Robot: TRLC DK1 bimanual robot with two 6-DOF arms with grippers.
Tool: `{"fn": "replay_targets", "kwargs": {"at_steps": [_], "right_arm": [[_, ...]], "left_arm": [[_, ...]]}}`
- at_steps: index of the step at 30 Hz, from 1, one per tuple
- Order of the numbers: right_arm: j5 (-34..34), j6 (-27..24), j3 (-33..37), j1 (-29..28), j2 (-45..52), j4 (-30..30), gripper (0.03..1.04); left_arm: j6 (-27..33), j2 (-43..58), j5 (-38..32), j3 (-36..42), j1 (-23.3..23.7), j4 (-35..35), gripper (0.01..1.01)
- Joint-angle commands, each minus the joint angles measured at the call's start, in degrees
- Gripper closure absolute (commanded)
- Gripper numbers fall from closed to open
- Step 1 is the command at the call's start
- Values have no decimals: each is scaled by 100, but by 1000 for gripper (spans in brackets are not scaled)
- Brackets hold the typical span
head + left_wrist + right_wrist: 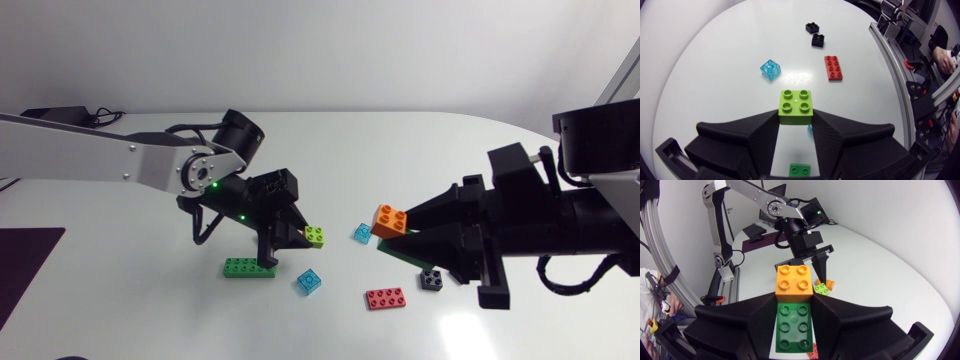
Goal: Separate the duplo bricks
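My left gripper (305, 237) is shut on a lime green brick (314, 235), which sits between its fingertips (796, 106) above the table. My right gripper (392, 232) is shut on a stack: an orange brick (389, 220) stuck on the far end of a dark green brick (792, 327). In the right wrist view the orange brick (794, 282) stands out ahead of the fingers, facing the left gripper (814, 262). The two grippers are a short gap apart over the table's middle.
Loose on the table lie a long green brick (248, 268), two clear blue bricks (309, 282) (362, 233), a red brick (385, 298) and a dark brick (432, 279). The left wrist view shows a second dark brick (812, 27).
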Motion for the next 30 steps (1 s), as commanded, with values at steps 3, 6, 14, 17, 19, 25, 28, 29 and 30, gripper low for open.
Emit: {"fn": "replay_targets", "kwargs": {"at_steps": [3,6,14,17,19,25,28,29,30], "right_arm": [[3,49,-264,-58,-223,-109,767],[3,-39,-369,-102,-311,-188,767],[-6,-109,-351,-111,-320,-241,767],[3,-91,-343,-94,-311,-241,767],[3,-83,-343,-85,-311,-241,767],[91,-56,-351,-15,-329,-258,767],[118,-30,-334,12,-364,-285,767],[118,-30,-325,12,-382,-302,767],[118,-39,-334,12,-399,-320,767]], "left_arm": [[-155,234,-134,236,404,295,746],[-172,173,-134,236,922,366,744],[126,155,-142,-221,2241,831,743],[188,278,-142,-397,2592,1060,741],[258,401,-142,-494,2750,1095,741],[302,674,-142,-880,2786,1271,736],[302,815,-178,-1100,2715,1464,734],[302,841,-186,-1162,2706,1508,734],[302,867,-186,-1214,2689,1570,734]]}}
